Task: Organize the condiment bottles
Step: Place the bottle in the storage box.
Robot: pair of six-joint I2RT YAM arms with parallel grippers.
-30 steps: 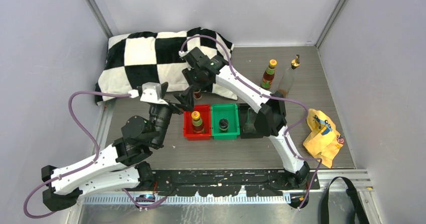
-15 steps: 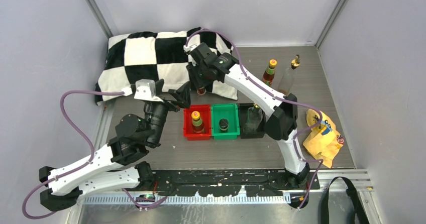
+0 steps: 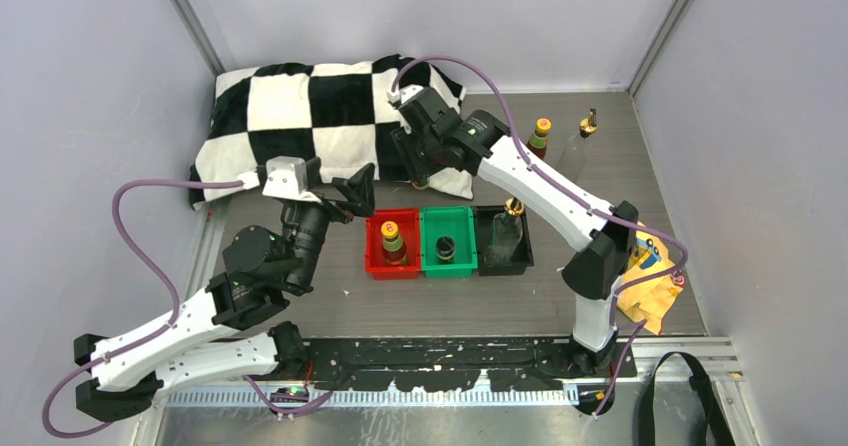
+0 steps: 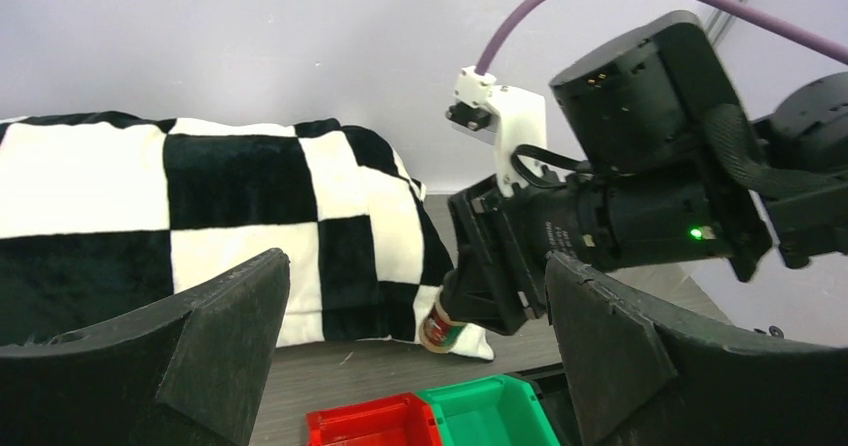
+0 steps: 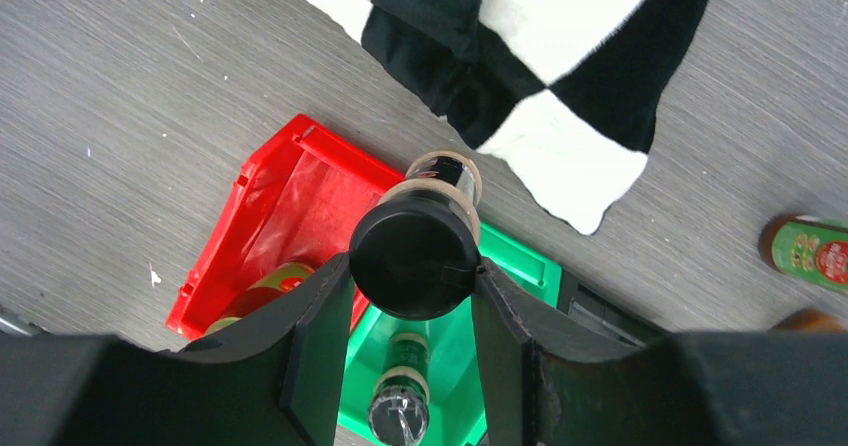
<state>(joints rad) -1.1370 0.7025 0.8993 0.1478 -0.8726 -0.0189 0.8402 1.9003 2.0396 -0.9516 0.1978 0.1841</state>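
My right gripper (image 3: pixel 420 163) is shut on a short dark black-capped bottle (image 5: pixel 415 249) and holds it above the table by the pillow corner; the bottle's label end shows in the left wrist view (image 4: pixel 441 327). My left gripper (image 3: pixel 347 192) is open and empty, left of the red tray (image 3: pixel 375 262). The red tray holds an orange-capped bottle (image 3: pixel 390 237). The green tray (image 3: pixel 447 266) holds another dark bottle (image 3: pixel 446 250). The black tray (image 3: pixel 485 261) holds a clear glass bottle (image 3: pixel 510 228). A second orange-capped bottle (image 3: pixel 541 134) and a second clear bottle (image 3: pixel 580 144) stand at the back right.
A black-and-white checkered pillow (image 3: pixel 300 116) lies at the back left. A crumpled yellow cloth (image 3: pixel 640 266) lies at the right. Grey walls close in the table on three sides.
My right gripper has moved to the right along the pillow edge with the dark bottle in it. My left gripper has drawn back a little to the left.
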